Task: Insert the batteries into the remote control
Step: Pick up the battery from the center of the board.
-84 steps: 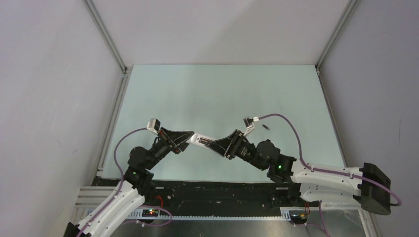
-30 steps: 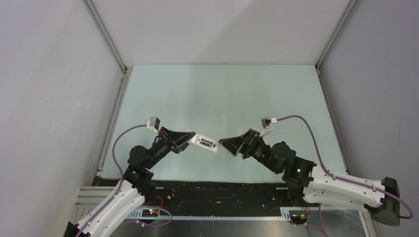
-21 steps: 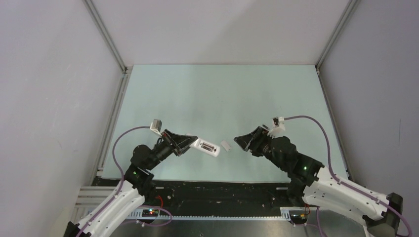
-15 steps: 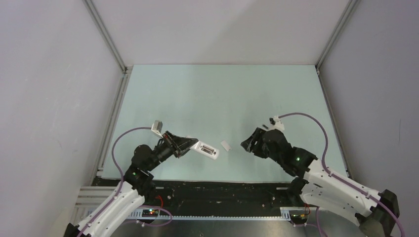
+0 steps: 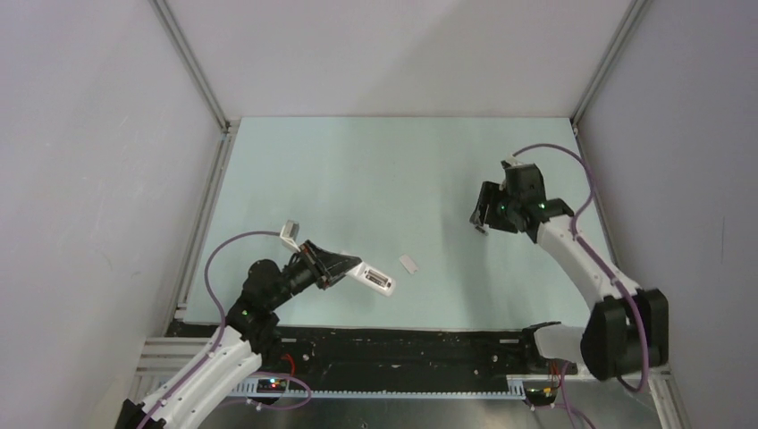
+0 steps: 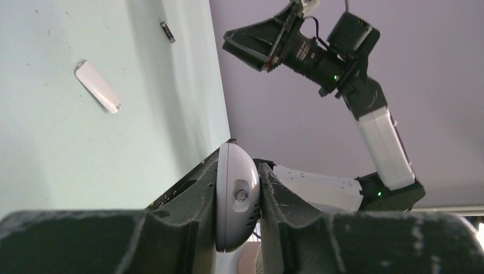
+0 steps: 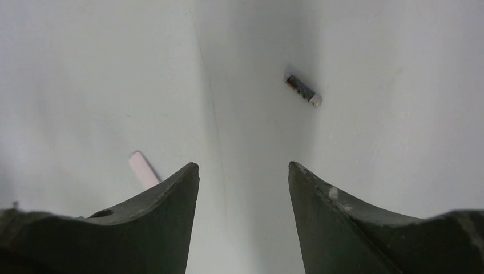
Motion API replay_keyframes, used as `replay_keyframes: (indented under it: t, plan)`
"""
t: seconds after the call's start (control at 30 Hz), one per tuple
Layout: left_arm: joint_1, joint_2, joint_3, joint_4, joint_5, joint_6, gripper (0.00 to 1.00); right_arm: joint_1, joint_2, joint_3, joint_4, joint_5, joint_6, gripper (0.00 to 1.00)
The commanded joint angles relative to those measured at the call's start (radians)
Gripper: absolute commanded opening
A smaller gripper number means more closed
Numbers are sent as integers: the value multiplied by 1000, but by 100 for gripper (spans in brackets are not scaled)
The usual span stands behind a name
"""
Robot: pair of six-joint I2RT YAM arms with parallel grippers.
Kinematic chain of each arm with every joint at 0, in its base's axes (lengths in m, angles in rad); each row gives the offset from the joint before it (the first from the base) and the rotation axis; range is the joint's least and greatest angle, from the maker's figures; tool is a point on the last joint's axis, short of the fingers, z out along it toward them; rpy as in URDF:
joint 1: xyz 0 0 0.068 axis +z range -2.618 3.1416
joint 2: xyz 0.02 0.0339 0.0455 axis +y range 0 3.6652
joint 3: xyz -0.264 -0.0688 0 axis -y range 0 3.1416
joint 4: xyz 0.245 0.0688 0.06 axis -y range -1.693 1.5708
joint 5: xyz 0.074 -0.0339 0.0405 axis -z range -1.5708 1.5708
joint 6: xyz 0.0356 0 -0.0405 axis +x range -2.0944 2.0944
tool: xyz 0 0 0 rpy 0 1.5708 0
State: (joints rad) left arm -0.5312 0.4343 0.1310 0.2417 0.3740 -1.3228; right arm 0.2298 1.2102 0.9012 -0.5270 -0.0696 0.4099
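My left gripper (image 5: 351, 267) is shut on one end of the white remote control (image 5: 377, 281), held well above the table top near the table's front with its open back facing up. In the left wrist view the remote (image 6: 237, 197) stands pinched edge-on between the fingers. One small dark battery (image 7: 303, 90) lies on the table ahead of my open, empty right gripper (image 7: 242, 168), which hovers above it at the right (image 5: 481, 219). The battery also shows in the left wrist view (image 6: 168, 32). A second battery is not in view.
A small flat white cover piece (image 5: 409, 264) lies on the pale green table (image 5: 357, 170) between the arms, also seen in the left wrist view (image 6: 98, 94) and the right wrist view (image 7: 142, 169). Grey walls enclose the table on three sides.
My right gripper left the remote, the white cover now lies on the table, and the right arm swung away to the right over the battery. My left gripper lowered slightly with the remote.
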Motion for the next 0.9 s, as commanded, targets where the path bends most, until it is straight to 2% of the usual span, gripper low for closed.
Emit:
replay_keyframes:
  t: [0.0, 0.13, 0.23, 0.5, 0.87]
  plan:
    - [-3, 11, 20, 29, 32, 32, 0, -6, 128, 99, -43, -35, -287, 65]
    - [-5, 23, 30, 29, 43, 43, 0, -16, 237, 109, 5, 11, -410, 66]
    - [-3, 24, 30, 29, 47, 42, 0, -43, 283, 119, 53, -8, -459, 64]
    - [-4, 21, 19, 29, 48, 41, 0, -61, 384, 147, 95, -13, -490, 56]
    - [-5, 31, 32, 29, 42, 42, 0, -20, 544, 182, 107, 123, -446, 48]
